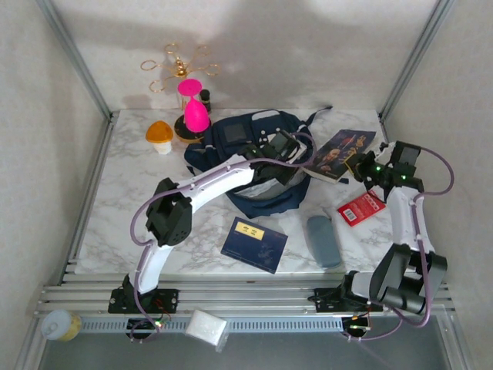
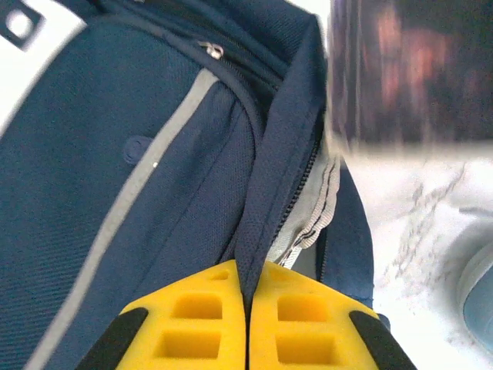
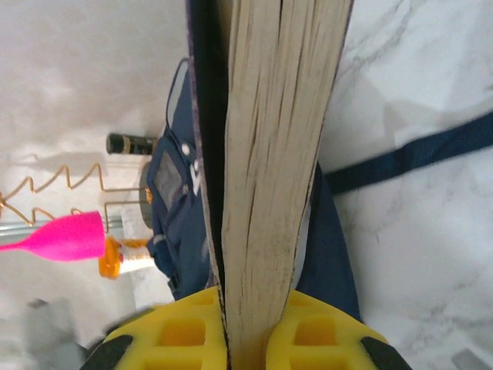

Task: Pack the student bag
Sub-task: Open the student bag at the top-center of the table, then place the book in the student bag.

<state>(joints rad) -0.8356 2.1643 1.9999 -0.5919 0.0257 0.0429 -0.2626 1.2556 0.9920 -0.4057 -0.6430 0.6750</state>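
White marble table (image 1: 115, 223) with pale walls behind it carries the backpack (image 1: 231, 139), which lies at the middle back, its opening facing the arms. The left gripper (image 1: 283, 146) sits at the backpack's right-hand side. The right gripper (image 1: 360, 166) is just beside the bag's right edge, holding a dark-covered book (image 1: 343, 154) that leans toward the bag.

From the left wrist, the left gripper (image 2: 246, 289) has its yellow jaws pressed together, pinching a navy fabric edge of the backpack (image 2: 115, 193) next to the grey zipper (image 2: 308, 223); the overhead view is too small to show that pinch.

From the right wrist, the right gripper (image 3: 254, 308) clamps the book (image 3: 281, 154) by its page edge, with the backpack (image 3: 177, 200) just behind it and a dark strap (image 3: 416, 154) lying on the marble.

The overhead view takes in the navy notebook (image 1: 254, 244), grey pencil case (image 1: 323, 240) and red packet (image 1: 361, 206) near the front.
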